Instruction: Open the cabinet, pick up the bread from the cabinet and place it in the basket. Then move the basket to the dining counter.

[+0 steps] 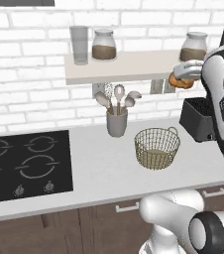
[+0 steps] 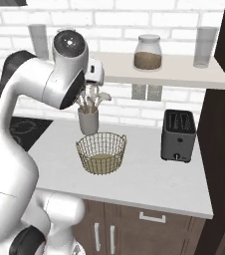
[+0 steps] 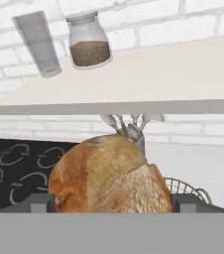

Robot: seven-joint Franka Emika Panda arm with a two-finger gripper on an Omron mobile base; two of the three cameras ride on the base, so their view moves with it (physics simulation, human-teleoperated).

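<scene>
Halfway: the gripper (image 1: 183,75) is clutching the round golden-brown bread (image 3: 109,173), hovering above the empty tan wire-mesh basket (image 1: 157,148); dining-counter trip pending.

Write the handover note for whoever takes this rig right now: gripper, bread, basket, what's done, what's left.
Gripper: closed on the bread, jaws wide around it, held up near the wall shelf's front edge.
Basket: on the white worktop, right of the utensil cup, left of the toaster; no bread in it.
Done: bread is in hand.
Left: bring the bread down over the basket, release it inside, then carry the basket to the dining counter.
</scene>
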